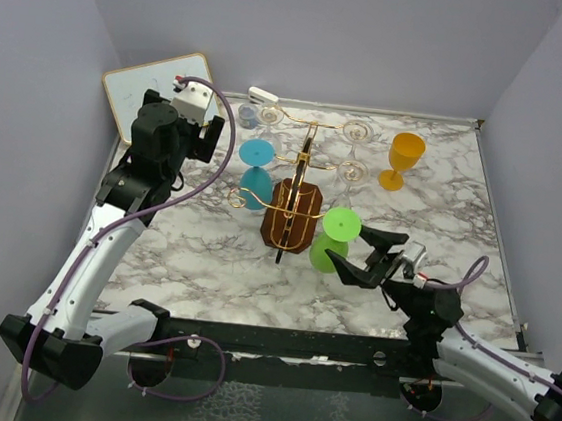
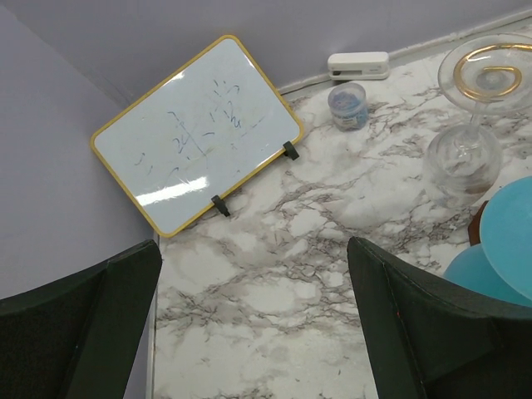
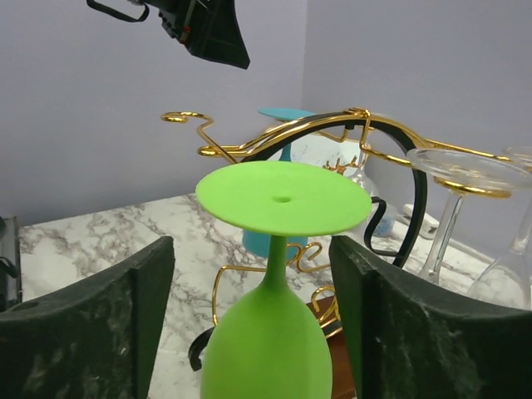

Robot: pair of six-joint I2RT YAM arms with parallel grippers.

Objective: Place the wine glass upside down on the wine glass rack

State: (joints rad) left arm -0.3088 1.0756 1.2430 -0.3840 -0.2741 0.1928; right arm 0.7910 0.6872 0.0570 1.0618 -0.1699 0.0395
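- Marbled, grey-veined tabletop (image 1: pixel 441 217), walled in plain lilac, carries the rack (image 1: pixel 292 215): thin gold wire with curled ends on a brown wooden shield-shaped base.
- The green wine glass (image 3: pixel 278 199), matte and opaque, is upside down with its flat round foot on top, just beside that base on the right.
- The right gripper (image 1: pixel 346 243) has dark fingers spread either side of the stem, clear of it.
- Clear glasses (image 2: pixel 465 150) hang inverted in gold wire spirals. A blue glass (image 1: pixel 256 173) sits inverted on the left, and an orange glass (image 1: pixel 402 158) stands upright, apart.
- The left gripper (image 2: pixel 253 249) is spread wide with nothing between its fingers.
- The yellow-framed whiteboard (image 2: pixel 195 133) bears faint blue scribbles, unreadable.
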